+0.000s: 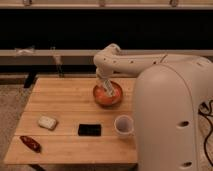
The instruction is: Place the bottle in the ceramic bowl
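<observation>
The orange-red ceramic bowl (pixel 107 95) sits on the wooden table (pixel 65 100) towards its right back. My gripper (pixel 105 86) reaches down from the white arm into the bowl's left half. A pale slim thing in the gripper, the bottle (pixel 106 89), stands tilted inside the bowl. The arm's bulk covers the right side of the view and part of the table.
A white cup (pixel 123 125) stands in front of the bowl near my arm. A black flat object (pixel 89 129) lies at the table's front middle, a pale packet (pixel 47 122) at the left, and a red-brown item (pixel 31 143) at the front left corner.
</observation>
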### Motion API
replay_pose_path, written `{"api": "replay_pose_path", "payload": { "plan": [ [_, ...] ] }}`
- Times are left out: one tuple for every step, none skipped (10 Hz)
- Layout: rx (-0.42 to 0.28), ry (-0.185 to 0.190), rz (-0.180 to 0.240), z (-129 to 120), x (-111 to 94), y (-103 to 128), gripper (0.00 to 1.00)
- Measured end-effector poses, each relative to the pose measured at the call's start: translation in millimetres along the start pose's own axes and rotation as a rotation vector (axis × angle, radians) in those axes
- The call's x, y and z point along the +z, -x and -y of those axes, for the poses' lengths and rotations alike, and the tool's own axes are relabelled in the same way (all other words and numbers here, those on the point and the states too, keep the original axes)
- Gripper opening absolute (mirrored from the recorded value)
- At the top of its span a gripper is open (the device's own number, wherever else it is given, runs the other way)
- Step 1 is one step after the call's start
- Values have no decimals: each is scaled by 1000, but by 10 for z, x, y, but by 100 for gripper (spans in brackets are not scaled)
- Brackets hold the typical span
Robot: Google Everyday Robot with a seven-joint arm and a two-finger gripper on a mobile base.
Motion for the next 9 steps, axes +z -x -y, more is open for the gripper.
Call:
{"api": "replay_pose_path", "payload": {
  "plan": [
    [-4, -1, -24, -14, 78, 6, 0],
    [-13, -4, -53, -33, 159, 9, 4],
    [-25, -6, -74, -59, 231, 34, 11],
    [-39, -6, -98, -100, 297, 65, 22],
    [-52, -7, -118, -111, 340, 61, 34],
    [-57, -10, -127, -104, 354, 55, 41],
    [-64, -19, -143, -97, 372, 48, 54],
    [-69, -35, -159, -95, 381, 46, 64],
    [-75, -54, -176, -104, 387, 52, 74]
  ]
}}
